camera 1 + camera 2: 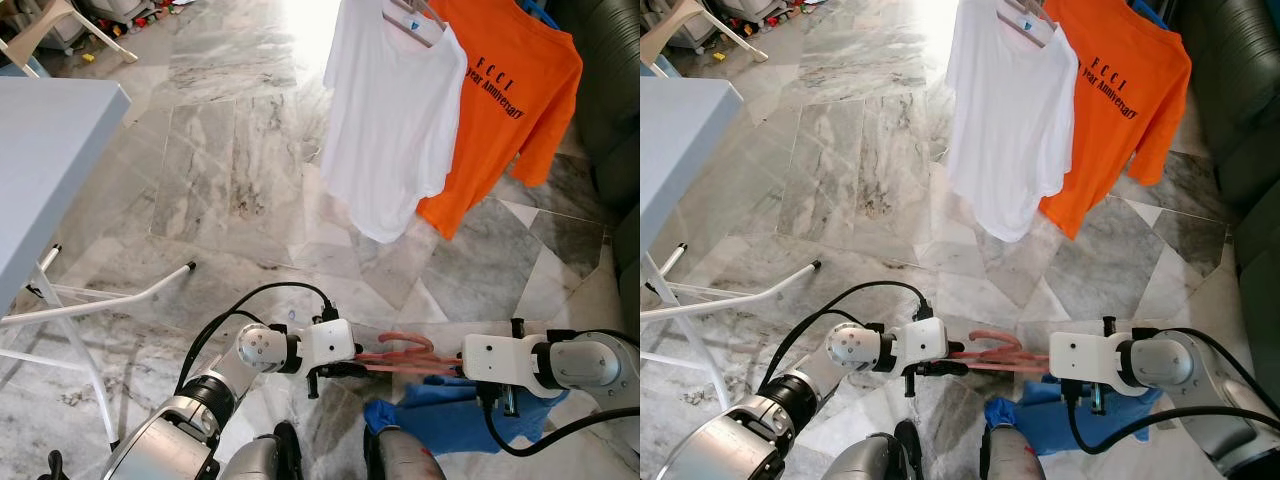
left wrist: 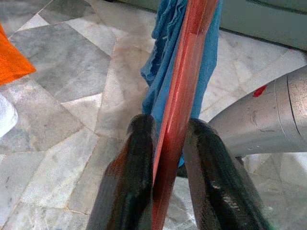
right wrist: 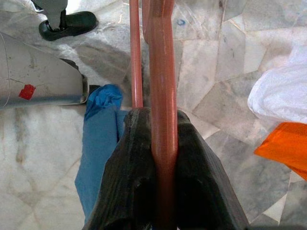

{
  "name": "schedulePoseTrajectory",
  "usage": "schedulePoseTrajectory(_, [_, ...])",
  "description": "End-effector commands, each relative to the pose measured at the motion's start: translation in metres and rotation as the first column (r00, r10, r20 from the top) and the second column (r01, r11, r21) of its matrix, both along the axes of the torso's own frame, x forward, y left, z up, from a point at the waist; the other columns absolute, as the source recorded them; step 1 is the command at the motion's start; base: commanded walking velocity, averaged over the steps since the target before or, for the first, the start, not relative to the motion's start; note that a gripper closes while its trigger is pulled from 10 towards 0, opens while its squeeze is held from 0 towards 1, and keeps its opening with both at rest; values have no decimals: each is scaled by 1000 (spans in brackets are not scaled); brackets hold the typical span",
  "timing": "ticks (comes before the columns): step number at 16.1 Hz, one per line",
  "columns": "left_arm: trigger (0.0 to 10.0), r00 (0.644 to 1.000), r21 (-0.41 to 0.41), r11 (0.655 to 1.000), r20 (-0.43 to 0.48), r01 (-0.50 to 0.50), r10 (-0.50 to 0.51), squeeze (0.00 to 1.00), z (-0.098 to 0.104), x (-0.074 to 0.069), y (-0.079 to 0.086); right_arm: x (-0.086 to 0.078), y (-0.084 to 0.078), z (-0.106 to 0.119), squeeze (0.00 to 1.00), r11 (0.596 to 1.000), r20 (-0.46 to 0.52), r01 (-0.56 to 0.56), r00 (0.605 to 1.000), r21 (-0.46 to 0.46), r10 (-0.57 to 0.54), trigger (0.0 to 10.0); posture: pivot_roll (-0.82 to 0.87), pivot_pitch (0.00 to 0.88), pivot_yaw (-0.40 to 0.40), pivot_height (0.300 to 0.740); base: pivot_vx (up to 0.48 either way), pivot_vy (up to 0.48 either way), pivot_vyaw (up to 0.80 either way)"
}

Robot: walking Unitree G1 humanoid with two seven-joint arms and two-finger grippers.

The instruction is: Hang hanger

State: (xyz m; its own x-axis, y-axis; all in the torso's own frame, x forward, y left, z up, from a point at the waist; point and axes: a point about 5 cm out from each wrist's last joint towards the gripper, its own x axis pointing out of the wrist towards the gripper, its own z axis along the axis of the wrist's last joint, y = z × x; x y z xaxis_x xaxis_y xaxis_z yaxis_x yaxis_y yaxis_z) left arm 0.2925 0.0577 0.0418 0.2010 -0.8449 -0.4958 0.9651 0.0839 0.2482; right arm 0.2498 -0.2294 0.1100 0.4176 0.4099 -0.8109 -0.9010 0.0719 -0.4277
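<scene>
Hanger (image 1: pixel 398 357): pink, held level between both arms, just above table height; blue cloth (image 1: pixel 440 420) beneath.
Left gripper (image 2: pixel 169 158): clenched on one end.
Right gripper (image 3: pixel 163 143): clamped on the other end.
Technique: lift should be kept level toward white shirt (image 1: pixel 390 120) and orange shirt (image 1: pixel 510 100); cloth likely to slip if tilted.

My left gripper (image 1: pixel 345 368) and right gripper (image 1: pixel 452 366) at opposite ends of the hanger (image 1: pixel 395 355), cloth (image 1: pixel 440 415) beneath it, two hung shirts (image 1: pixel 390 120) ahead, table (image 1: pixel 45 160) far left.
</scene>
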Motion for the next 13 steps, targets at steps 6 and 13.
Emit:
schedulePoseTrajectory(6, [0, 1000, 24, 1000, -28, 15, -14, 0, -6, -4, 0, 3, 0, 1, 0, 1000, 14, -2, 1000, 4, 2, 10000, -258, 259, 81, 740, 0, 0, 0])
schedulePoseTrajectory(13, [0, 999, -30, 998, 5, -49, 49, 0, -4, -3, 0, 18, -2, 18, 1000, 999, 85, 20, 996, 45, -24, 10000, -253, 251, 74, 740, 0, 0, 0])
